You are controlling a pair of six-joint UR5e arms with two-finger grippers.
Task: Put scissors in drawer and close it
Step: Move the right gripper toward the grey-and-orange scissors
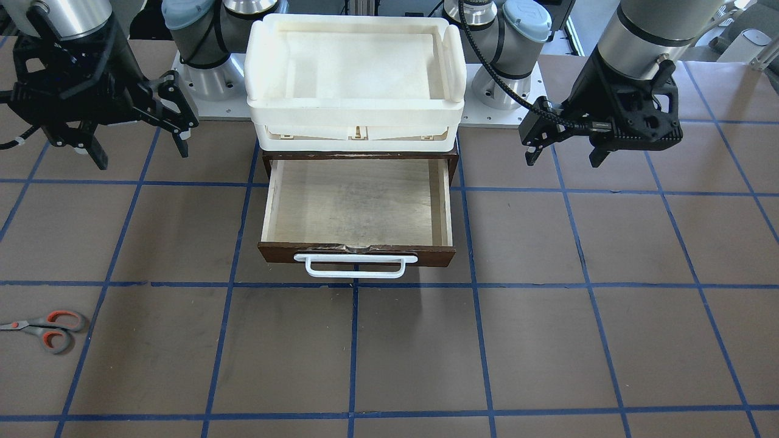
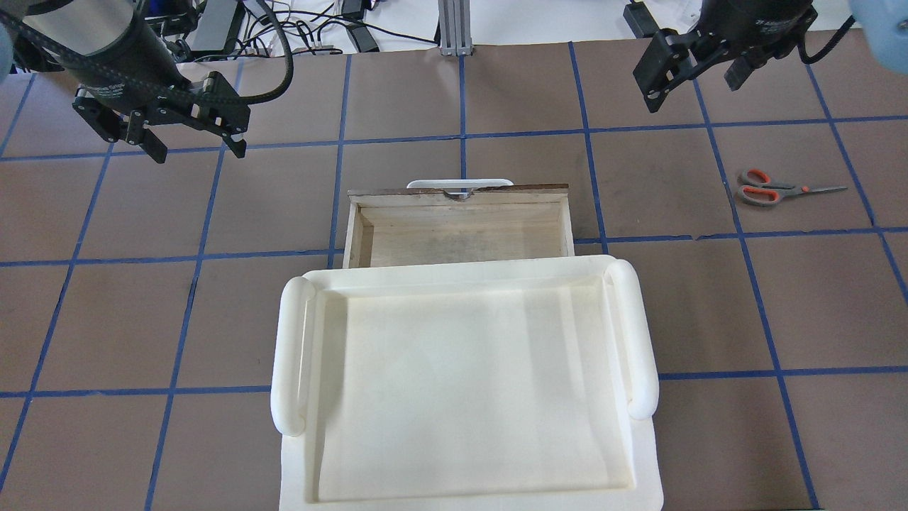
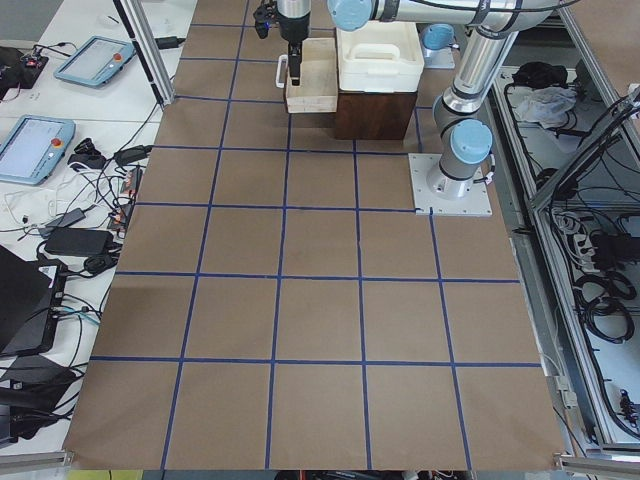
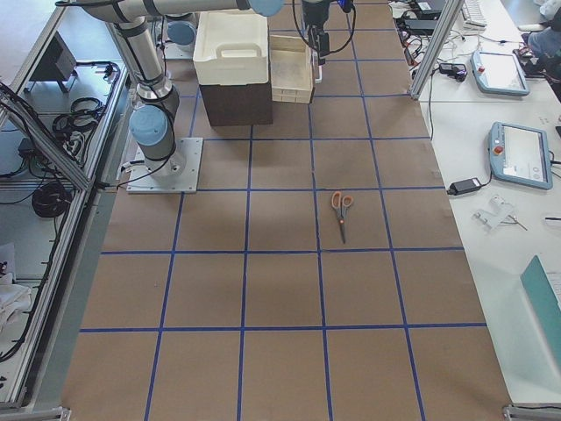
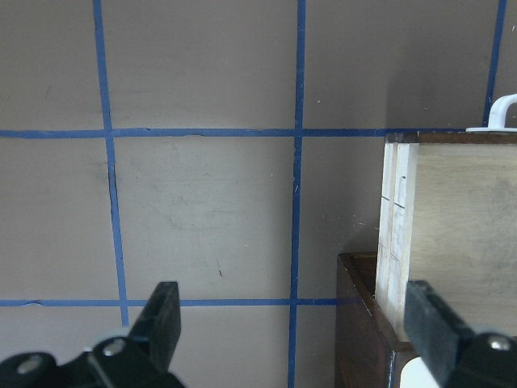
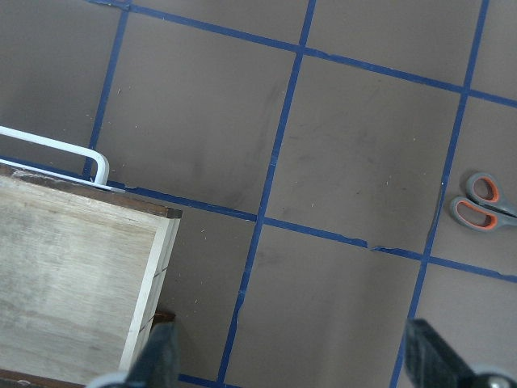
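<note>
On brown paper: grey-orange scissors [image 2: 770, 190]; plywood-lined drawer [image 2: 461, 231] open.

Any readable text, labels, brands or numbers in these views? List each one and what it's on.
Nothing reads clearly in any view.
White lettering on the right arm's wrist band: too blurred to read.
White lettering on the left arm's wrist band: too blurred to read.
Screens of the tablets on the side bench: too small to read.
No print visible on the scissors, the drawer or the white tray.
</note>
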